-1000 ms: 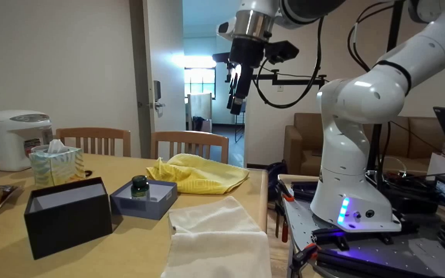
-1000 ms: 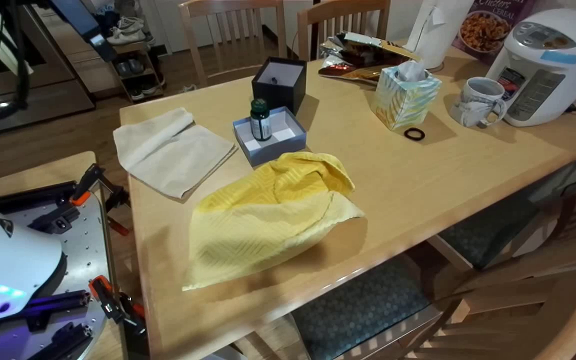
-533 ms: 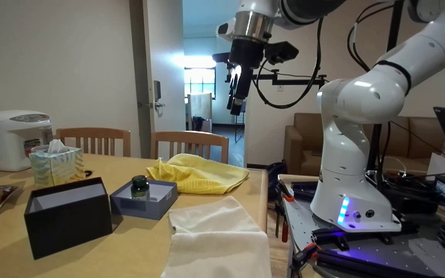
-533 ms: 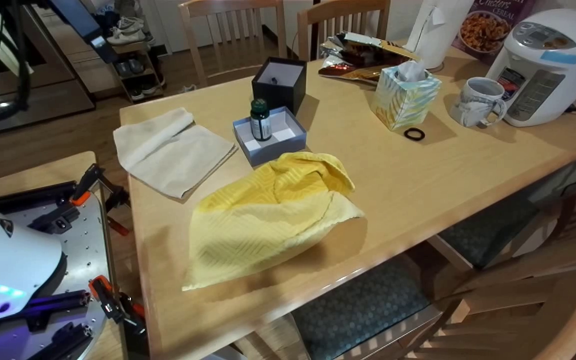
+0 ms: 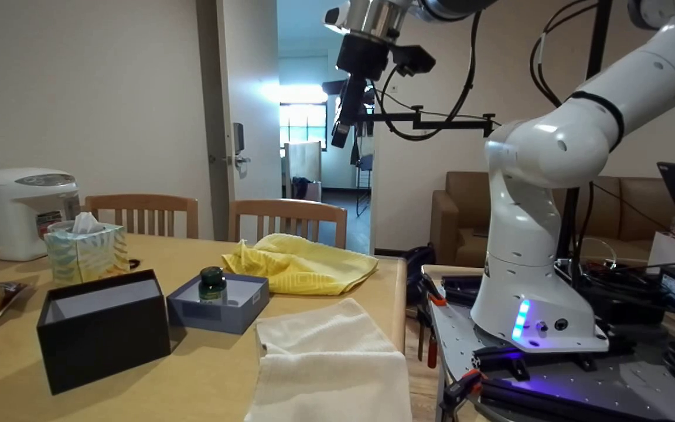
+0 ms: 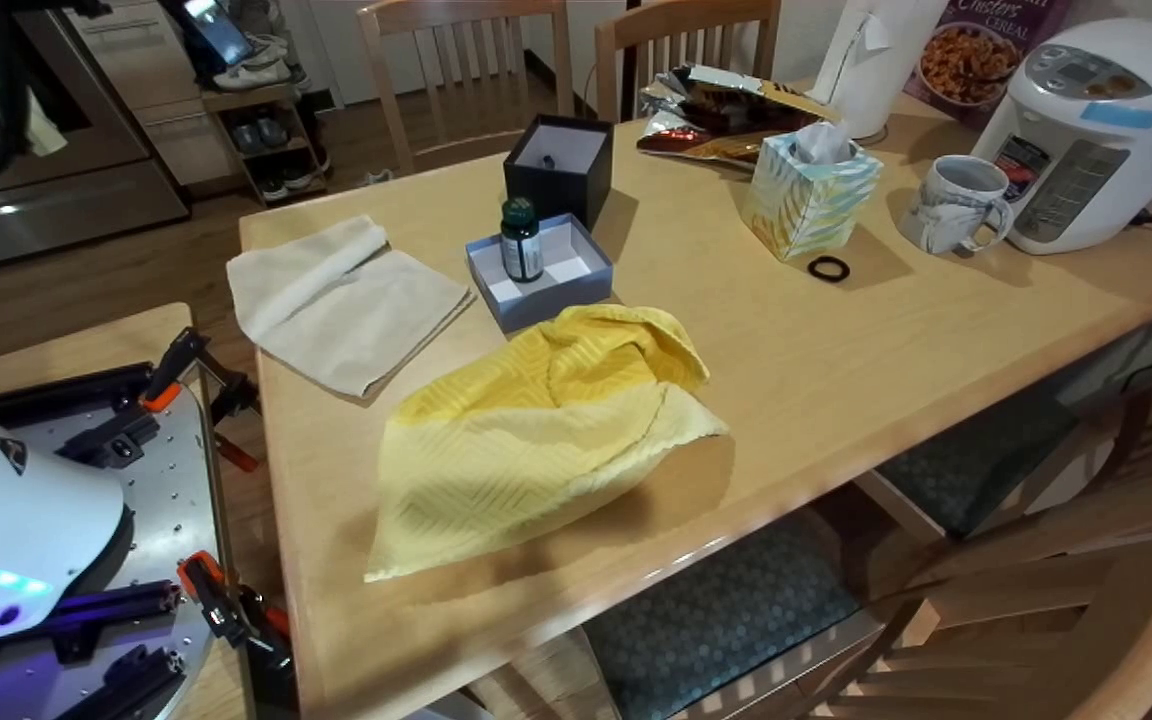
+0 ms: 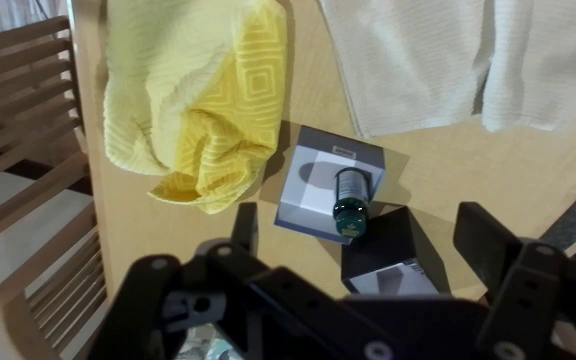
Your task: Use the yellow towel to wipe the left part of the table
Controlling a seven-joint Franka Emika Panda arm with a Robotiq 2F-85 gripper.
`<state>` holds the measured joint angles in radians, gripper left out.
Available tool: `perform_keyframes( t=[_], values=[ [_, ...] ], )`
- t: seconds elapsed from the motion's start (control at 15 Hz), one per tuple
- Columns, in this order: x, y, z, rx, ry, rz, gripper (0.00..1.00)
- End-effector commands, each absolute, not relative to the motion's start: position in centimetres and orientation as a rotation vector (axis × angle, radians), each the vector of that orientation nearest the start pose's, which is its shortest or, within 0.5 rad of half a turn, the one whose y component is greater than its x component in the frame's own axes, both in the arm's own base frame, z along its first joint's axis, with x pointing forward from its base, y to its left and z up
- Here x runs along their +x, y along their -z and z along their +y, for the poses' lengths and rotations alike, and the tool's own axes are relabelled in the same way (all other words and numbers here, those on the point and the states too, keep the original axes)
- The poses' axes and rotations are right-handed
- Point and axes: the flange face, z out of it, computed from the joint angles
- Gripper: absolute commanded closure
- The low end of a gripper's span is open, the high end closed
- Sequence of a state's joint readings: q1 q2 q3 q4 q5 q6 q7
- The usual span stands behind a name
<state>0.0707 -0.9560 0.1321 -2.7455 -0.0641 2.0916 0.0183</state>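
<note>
The wrist view crops the yellow towel [image 7: 198, 102]; the empty, splayed hand [image 7: 357, 220] partly hides the black box [image 7: 390, 250].

In an exterior view, the camera faced near-level across the pale wooden table [image 5: 214, 375]; in an exterior view, obliquely down on the yellow patterned-cloth towel [image 6: 526, 440]. The wrist view pointed steeply downward, nearer. All three shared both.

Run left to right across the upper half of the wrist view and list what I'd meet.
Brown slatted wooden chair, yellow patterned cloth towel, shallow blue-grey open box, off-white folded cloth. The dark green bottle stands inside that box.
</note>
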Motion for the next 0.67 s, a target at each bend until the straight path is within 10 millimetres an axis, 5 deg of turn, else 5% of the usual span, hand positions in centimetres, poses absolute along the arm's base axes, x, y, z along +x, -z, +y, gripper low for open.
perform_keyframes(
  t=[0.0,0.27,0.6],
  values=[
    [32.6,-51.4,3.7,-3.343,0.524,-0.210,0.00],
    [37.2,-49.8,0.2,-3.366,0.309,-0.168,0.00],
    [42.7,-43.3,-3.7,-3.197,-0.003,-0.177,0.00]
  ],
)
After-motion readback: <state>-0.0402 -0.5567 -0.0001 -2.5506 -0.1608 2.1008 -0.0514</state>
